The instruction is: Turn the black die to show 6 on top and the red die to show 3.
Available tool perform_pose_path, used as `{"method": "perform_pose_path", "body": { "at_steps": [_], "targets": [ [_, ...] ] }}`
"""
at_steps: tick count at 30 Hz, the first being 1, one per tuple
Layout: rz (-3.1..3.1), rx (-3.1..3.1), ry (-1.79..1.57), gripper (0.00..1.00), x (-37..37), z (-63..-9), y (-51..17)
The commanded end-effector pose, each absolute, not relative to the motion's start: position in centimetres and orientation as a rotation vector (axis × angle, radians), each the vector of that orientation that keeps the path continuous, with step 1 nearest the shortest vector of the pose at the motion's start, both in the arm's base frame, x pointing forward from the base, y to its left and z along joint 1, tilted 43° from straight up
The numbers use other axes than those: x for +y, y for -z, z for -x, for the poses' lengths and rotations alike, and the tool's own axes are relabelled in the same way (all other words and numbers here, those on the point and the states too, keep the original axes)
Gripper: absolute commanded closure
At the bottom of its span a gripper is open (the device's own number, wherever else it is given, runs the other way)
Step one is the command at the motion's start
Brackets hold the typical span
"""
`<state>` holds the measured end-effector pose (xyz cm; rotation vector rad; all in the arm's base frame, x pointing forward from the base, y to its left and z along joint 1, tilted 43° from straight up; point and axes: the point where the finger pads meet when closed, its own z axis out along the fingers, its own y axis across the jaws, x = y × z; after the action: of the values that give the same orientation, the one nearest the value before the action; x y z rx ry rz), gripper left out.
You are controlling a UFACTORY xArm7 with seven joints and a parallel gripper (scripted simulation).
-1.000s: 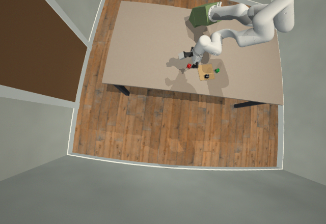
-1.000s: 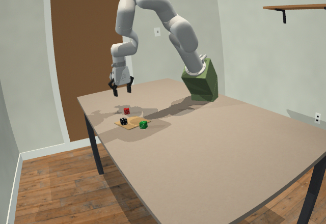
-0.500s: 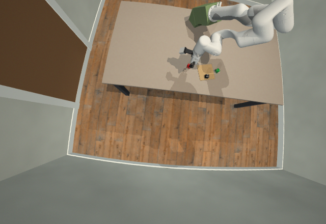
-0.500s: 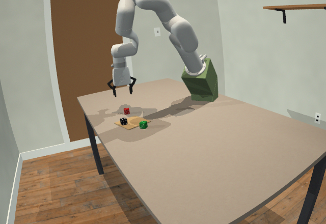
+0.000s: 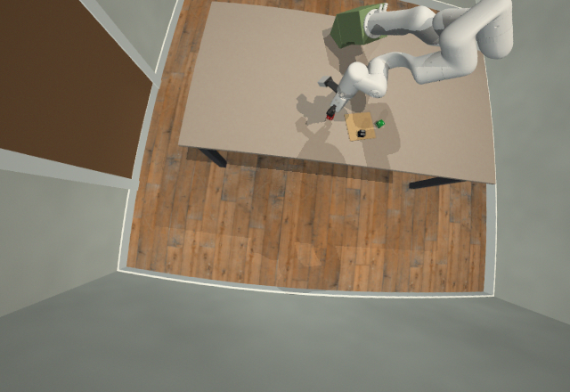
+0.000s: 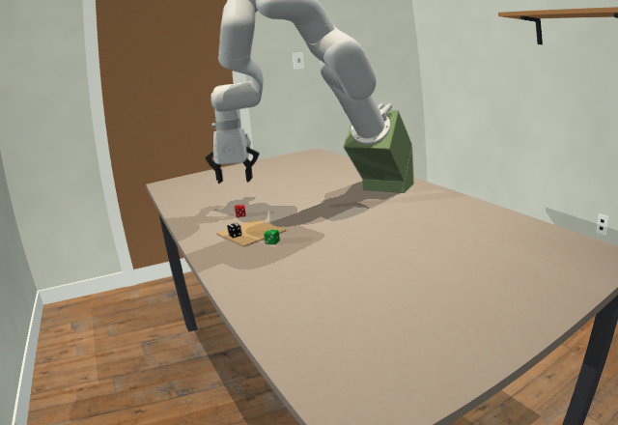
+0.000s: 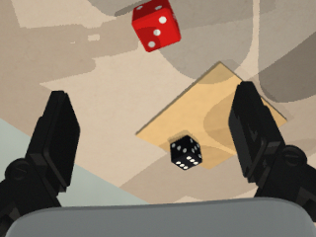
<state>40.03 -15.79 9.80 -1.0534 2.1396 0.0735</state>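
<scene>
My gripper [image 6: 233,181] [image 7: 153,105] is open and empty, high above the table. The red die [image 5: 329,117] [image 6: 239,211] [image 7: 156,30] lies on the table off the mat, with what looks like 3 on top. In the top view a finger partly covers it. The black die [image 5: 362,134] [image 6: 234,230] [image 7: 186,153] lies on the mat [image 5: 357,120] [image 6: 245,240] [image 7: 183,116], with what looks like 6 on top. The green die [image 5: 379,123] [image 6: 271,237] lies on the table just beside the mat, its top number unclear; the wrist view does not show it.
The tan table [image 5: 257,69] [image 6: 399,280] has an edge close beyond the mat in the top view. The green arm base [image 5: 352,28] [image 6: 381,160] stands at the opposite side. Arm shadows fall across the mat and the table.
</scene>
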Motion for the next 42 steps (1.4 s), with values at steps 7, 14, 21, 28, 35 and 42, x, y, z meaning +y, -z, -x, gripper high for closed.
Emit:
{"method": "perform_pose_path", "body": {
  "at_steps": [7,14,21,28,35,42],
  "targets": [
    [0.712,2.3,-0.225,0.0,-15.76,-40.09,-9.61],
    [0.461,2.377,-0.324,0.0,-15.63,-40.11,-9.41],
    [0.238,2.425,-0.408,0.0,-15.52,-40.13,-9.24],
    [0.0,2.457,-0.494,0.0,-15.41,-40.14,-9.06],
    [-0.188,2.468,-0.559,0.0,-15.32,-40.15,-8.92],
    [-0.269,2.469,-0.587,0.0,-15.28,-40.16,-8.85]
  ]
}}
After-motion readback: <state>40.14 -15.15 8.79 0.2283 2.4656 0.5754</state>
